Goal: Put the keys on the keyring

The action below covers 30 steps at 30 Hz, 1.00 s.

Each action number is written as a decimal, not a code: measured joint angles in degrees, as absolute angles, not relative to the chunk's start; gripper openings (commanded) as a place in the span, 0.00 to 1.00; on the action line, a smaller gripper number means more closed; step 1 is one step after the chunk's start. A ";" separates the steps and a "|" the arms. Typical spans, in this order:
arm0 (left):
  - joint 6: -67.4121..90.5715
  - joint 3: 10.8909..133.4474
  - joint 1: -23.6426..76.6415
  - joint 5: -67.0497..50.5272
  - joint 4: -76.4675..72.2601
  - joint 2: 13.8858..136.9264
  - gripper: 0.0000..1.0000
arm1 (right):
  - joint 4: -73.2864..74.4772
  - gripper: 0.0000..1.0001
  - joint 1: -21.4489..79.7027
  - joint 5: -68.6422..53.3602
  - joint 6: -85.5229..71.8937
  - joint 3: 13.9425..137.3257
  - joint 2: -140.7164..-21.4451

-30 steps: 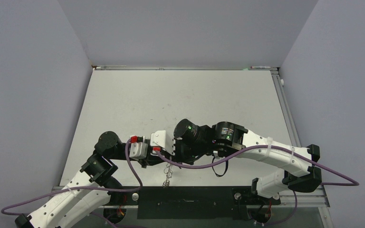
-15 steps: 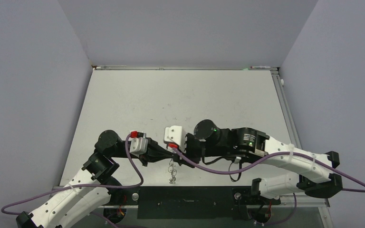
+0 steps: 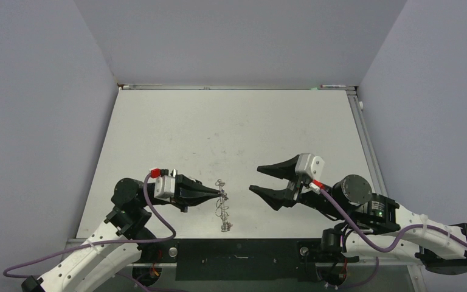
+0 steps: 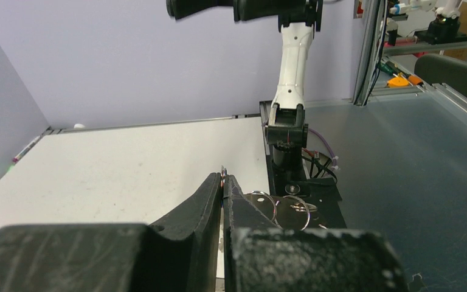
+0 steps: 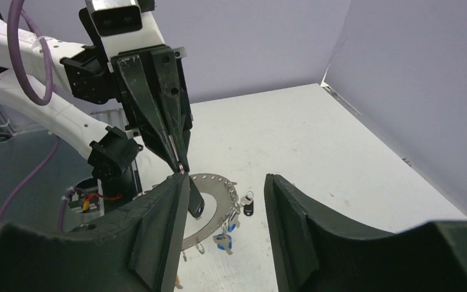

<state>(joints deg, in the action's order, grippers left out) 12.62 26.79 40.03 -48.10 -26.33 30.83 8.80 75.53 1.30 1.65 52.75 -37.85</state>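
My left gripper [image 3: 223, 194] is shut on a thin wire loop at the top rim of the keyring [image 5: 216, 190]. The keyring, a wide flat silver ring, hangs upright below the tips and shows edge-on from above [image 3: 222, 210]. A black key tag [image 5: 196, 204] dangles just under the left gripper [image 5: 182, 166]. Blue keys [image 5: 222, 239] and a small black key [image 5: 248, 207] hang at the ring's lower rim. My right gripper [image 3: 255, 179] stands open a short way right of the ring, with nothing between its fingers [image 5: 225, 177]. In the left wrist view the jaws [image 4: 224, 177] pinch the thin loop.
The white table [image 3: 231, 128] is walled in by purple panels at the back and sides. A black base bar [image 3: 237, 258] runs along the near edge between the arm mounts. A metal rail [image 3: 365, 140] lines the table's right edge.
My right gripper has opened and pulled back to the right, away from the ring. The left gripper has shut, and the keyring now hangs from it alone.
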 measured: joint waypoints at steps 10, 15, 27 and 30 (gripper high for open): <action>16.86 25.10 40.03 -49.21 -33.52 30.83 0.00 | 3.31 0.40 75.53 -9.10 1.54 49.98 -42.52; 18.35 24.69 40.03 -50.74 -35.75 31.22 0.00 | 5.89 0.35 75.53 -14.11 3.79 53.08 -47.22; 19.55 24.67 40.03 -52.16 -37.60 31.05 0.00 | 10.37 0.26 71.00 -20.40 5.56 57.23 -52.27; 19.55 24.67 40.03 -52.31 -37.63 30.68 0.00 | 10.81 0.25 70.37 -21.32 5.54 57.23 -52.69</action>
